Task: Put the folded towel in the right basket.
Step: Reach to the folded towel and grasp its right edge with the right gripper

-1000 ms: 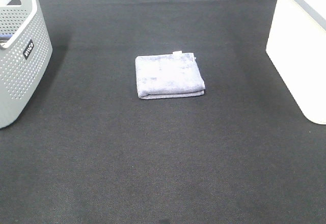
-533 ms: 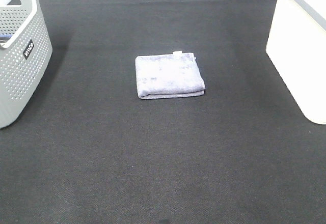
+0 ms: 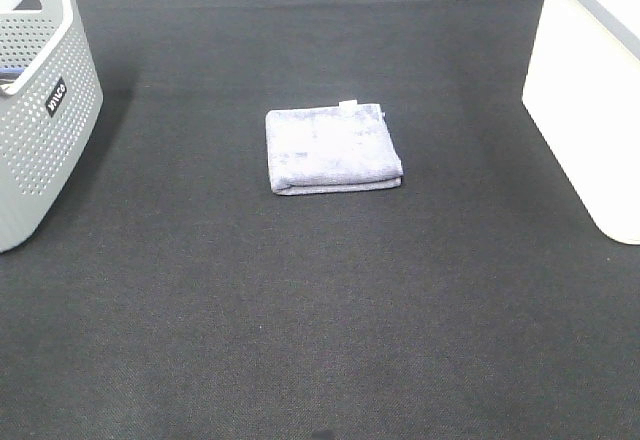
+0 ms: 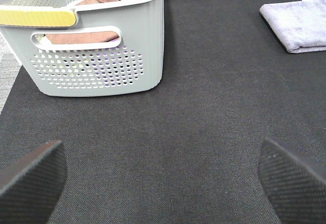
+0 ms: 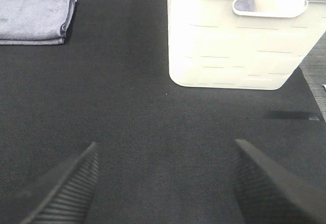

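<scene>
On dark surface (image 3: 300,310), folded towel (image 3: 333,148) flat at centre, grey basket (image 3: 45,150) far left, white basket (image 3: 585,110) right. Jaws spread on left gripper (image 4: 163,183), right gripper (image 5: 163,183).

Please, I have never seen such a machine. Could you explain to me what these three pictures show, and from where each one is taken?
This is a robot with two arms, each ending in a gripper, which is a clamp with two fingers. One picture comes from a camera mounted high above the work surface; no arm shows in it. The other two come from cameras on the wrists, so each looks out between its own dark fingers. The left gripper and the right gripper are both open and hold nothing. On the dark mat a folded towel, greyish purple, lies in the middle. A grey perforated basket stands at the left and holds some cloths. A white basket stands at the right; the towel should go there.
</scene>
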Robot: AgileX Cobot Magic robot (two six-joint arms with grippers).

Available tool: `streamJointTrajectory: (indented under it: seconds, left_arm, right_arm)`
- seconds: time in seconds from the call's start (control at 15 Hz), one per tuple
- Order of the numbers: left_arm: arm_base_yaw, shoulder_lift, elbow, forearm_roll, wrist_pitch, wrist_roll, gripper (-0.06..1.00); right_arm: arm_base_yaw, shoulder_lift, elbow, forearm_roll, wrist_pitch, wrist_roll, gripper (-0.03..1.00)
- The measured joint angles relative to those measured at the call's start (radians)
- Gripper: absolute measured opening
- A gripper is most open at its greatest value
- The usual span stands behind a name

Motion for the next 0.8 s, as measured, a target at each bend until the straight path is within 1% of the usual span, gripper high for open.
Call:
streamJointTrajectory:
  seconds: [0.2,0.27,0.33,0.53,0.6,0.67,0.8]
  left_arm:
    - [0.000,0.000,0.000,0.000,0.000,0.000,0.97]
    - [0.000,0.000,0.000,0.000,0.000,0.000,0.97]
    - [0.000,0.000,0.000,0.000,0.000,0.000,0.97]
    - [0.000,0.000,0.000,0.000,0.000,0.000,0.97]
    - [0.000,0.000,0.000,0.000,0.000,0.000,0.97]
    - [0.000,0.000,0.000,0.000,0.000,0.000,0.97]
    - [0.000,0.000,0.000,0.000,0.000,0.000,0.97]
  right_arm:
    - [0.000,0.008,-0.003,0.000,-0.004,0.000,0.69]
    - [0.000,0.036,-0.016,0.000,-0.025,0.000,0.69]
    - [0.000,0.082,-0.044,0.002,-0.066,0.000,0.69]
    - [0.000,0.325,-0.171,0.027,-0.198,0.000,0.69]
    - [0.000,0.417,-0.233,0.031,-0.223,0.000,0.69]
    - [0.000,0.417,-0.233,0.031,-0.223,0.000,0.69]
    - [0.000,0.617,-0.356,0.052,-0.241,0.000,0.69]
